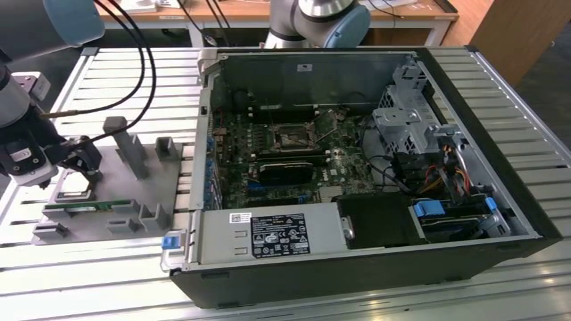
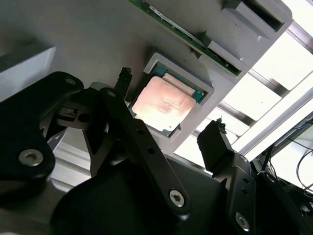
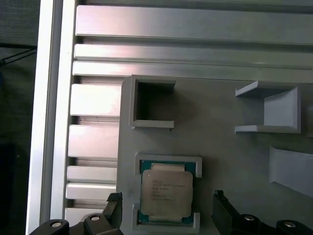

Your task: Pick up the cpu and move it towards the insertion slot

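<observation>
Jaws are hanging spread, one fingertip (image 3: 220,205) at each side of the cpu (image 3: 166,193), which is lying flat in its tray (image 3: 225,156) recess on the bench (image 3: 171,29), well apart from the slot (image 1: 292,138); the pick step is proceeding, calling for a centred descent before closing.

A slatted aluminium table (image 1: 98,281) carries the whole work area. Its pale ribs catch soft, even light in the exterior view and glare white in the second wrist view. Beyond the table's far edge stands a wooden desk (image 1: 241,9) on a white metal frame (image 1: 434,30). Off the table's far corner, at the exterior view's right, rises a brown wooden cabinet (image 1: 522,33). Dark floor (image 1: 557,100) lies beside the table's edge.
</observation>
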Robot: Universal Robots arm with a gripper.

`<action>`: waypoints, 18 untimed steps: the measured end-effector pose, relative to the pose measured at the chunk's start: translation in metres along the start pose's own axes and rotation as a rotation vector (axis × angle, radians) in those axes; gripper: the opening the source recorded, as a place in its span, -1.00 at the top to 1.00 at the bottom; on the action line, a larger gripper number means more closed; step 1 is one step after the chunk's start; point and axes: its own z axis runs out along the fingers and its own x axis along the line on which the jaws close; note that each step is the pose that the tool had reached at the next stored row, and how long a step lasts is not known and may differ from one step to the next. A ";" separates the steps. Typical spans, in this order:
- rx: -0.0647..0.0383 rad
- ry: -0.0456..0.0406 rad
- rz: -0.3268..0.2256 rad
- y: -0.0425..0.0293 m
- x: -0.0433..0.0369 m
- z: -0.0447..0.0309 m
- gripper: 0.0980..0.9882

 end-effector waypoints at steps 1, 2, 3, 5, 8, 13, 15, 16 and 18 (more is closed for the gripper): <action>0.000 -0.0001 0.000 0.0006 0.0001 0.0010 -0.62; 0.000 -0.0001 0.000 0.0010 0.0002 0.0019 -0.62; 0.000 -0.0001 0.001 0.0011 0.0002 0.0029 -0.62; 0.000 0.0000 0.001 0.0012 0.0002 0.0051 -0.62; 0.000 -0.0002 0.002 0.0015 0.0003 0.0086 -0.44; 0.000 -0.0002 0.004 0.0020 0.0004 0.0121 -0.30; 0.000 -0.0003 0.007 0.0027 0.0006 0.0129 -0.30; 0.000 -0.0004 0.009 0.0031 0.0007 0.0131 -0.30; 0.000 -0.0007 0.012 0.0037 0.0008 0.0136 -0.27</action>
